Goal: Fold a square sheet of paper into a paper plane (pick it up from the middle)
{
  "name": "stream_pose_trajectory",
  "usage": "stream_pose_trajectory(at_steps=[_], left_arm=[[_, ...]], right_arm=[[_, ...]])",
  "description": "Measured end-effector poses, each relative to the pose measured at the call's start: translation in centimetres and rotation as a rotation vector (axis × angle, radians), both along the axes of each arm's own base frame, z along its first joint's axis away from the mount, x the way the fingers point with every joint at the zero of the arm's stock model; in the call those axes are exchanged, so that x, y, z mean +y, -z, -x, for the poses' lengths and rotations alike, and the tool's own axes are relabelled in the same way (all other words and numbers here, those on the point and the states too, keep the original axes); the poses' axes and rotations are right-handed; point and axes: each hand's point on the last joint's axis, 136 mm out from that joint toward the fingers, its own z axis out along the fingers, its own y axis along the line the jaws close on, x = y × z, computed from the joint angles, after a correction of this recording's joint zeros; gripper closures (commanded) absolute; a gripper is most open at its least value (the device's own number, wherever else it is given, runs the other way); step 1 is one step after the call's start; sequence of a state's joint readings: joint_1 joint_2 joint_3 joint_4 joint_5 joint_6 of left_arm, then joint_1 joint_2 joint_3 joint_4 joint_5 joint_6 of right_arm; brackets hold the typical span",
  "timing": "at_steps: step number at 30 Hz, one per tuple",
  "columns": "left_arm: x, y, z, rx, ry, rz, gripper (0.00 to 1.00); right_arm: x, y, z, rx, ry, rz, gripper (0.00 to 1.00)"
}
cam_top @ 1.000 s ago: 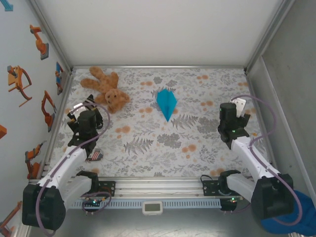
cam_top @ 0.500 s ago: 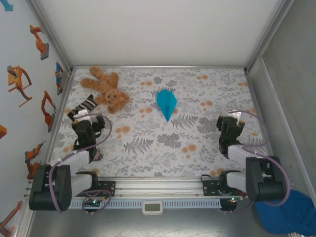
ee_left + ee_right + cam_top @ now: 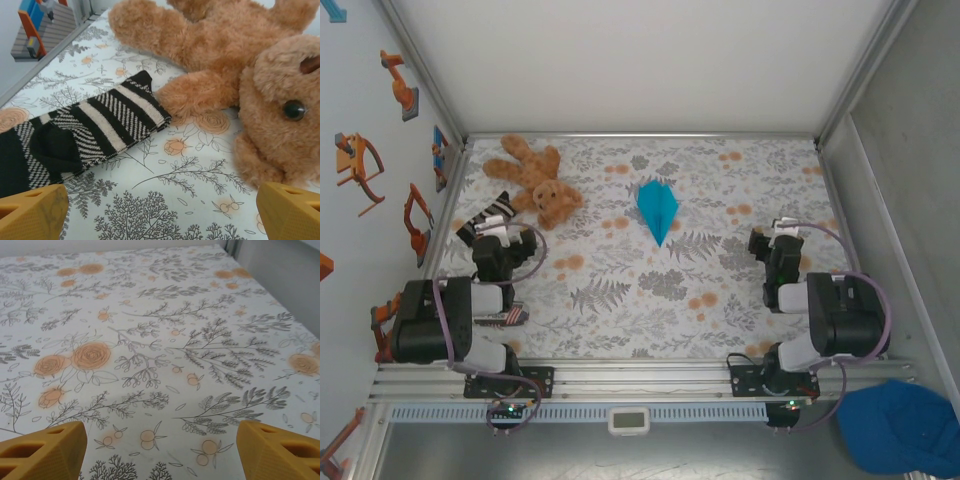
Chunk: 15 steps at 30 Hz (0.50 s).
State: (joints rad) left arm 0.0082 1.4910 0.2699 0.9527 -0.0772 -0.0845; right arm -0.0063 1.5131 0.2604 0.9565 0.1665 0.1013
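top external view: the paper plane [image 3: 657,209] lies finished mid-way across the table [image 3: 720,320], well apart from the left gripper [image 3: 160,220] and right gripper [image 3: 160,452]; both gape empty at the near side, apparently parked because folding looks done

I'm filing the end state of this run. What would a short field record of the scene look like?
paper plane: folded, flat on the table, sharp tip toward the arms, nothing touching it
left fingers: open, empty, facing the striped sock and teddy bear
right fingers: open, empty, over bare tablecloth
blue cap: off the table, near right corner
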Motion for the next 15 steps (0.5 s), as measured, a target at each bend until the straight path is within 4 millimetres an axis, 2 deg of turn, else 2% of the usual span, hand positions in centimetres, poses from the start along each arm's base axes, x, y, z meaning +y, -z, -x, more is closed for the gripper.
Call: stream_pose_trajectory(at_steps=[4, 5, 6, 11, 15], left_arm=[[0.1, 0.6, -0.5, 0.015, -0.003, 0.0, 0.04], [0.1, 0.4, -0.7, 0.014, -0.009, -0.001, 0.04], [0.2, 0.1, -1.1, 0.01, -0.016, -0.004, 0.04], [-0.5, -1.6, -2.7, -0.019, -0.028, -0.036, 0.04], [-0.4, -1.5, -2.7, -0.009, -0.037, -0.049, 0.04]], right_arm=[[0.4, 0.4, -0.4, 0.008, -0.025, -0.003, 0.22], [0.4, 0.2, -0.6, 0.005, -0.025, -0.001, 0.03], [0.4, 0.0, -0.8, 0.003, -0.025, -0.001, 0.01], [0.2, -1.7, -2.6, -0.026, -0.021, 0.0, 0.01], [0.2, -1.5, -2.6, -0.016, -0.021, 0.0, 0.01]])
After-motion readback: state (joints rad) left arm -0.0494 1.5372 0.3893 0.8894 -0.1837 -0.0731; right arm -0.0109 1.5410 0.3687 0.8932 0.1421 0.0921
